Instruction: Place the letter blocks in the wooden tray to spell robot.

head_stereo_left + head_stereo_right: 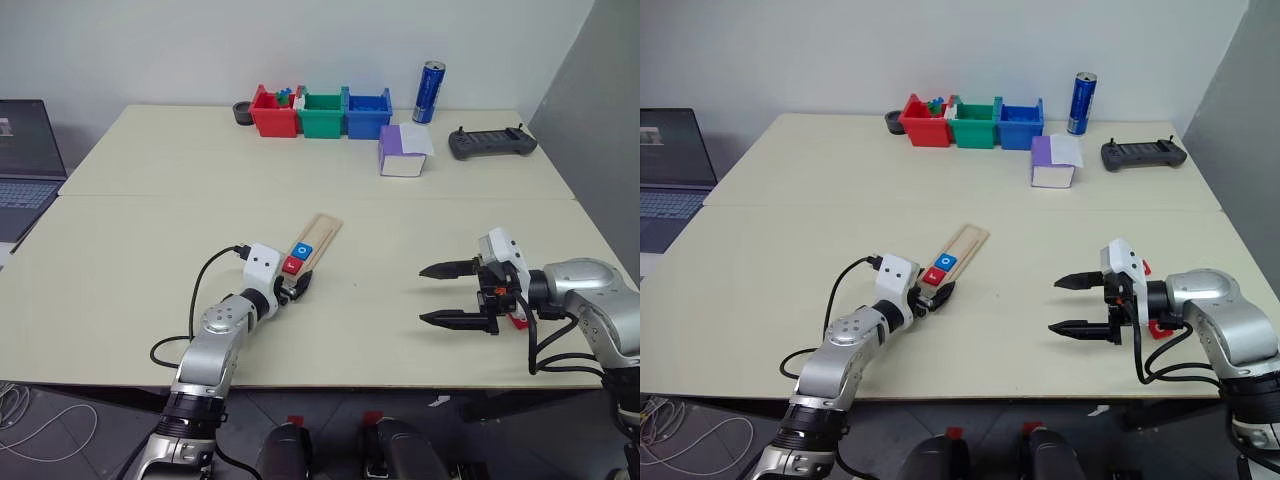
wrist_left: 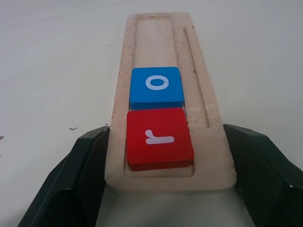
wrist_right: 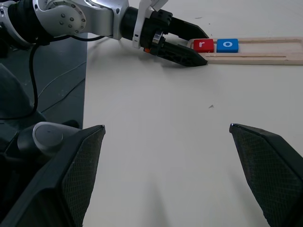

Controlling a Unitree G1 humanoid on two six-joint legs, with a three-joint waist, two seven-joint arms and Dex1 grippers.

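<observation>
Left pincer (image 2: 165, 184) is right at the near end of the long, narrow light-wood tray (image 1: 322, 231), its two black fingers (image 2: 71, 184) spread to either side of that end, straddling the wood; whether they press on it I cannot tell. Sitting in the tray's groove are two of the small flat square letter blocks: the red tile with a white "r" (image 2: 159, 137) at the near end, and the blue tile with a white "o" (image 2: 156, 86) touching it on the far side. Beyond them, the groove runs on bare. That tray lies aslant near the middle of the cream tabletop (image 1: 150, 250), its far end pointing toward the back-right corner. Over by the right edge, the right pincer (image 1: 446, 294) hovers wide open, holding nothing, pointing across toward the tray.
</observation>
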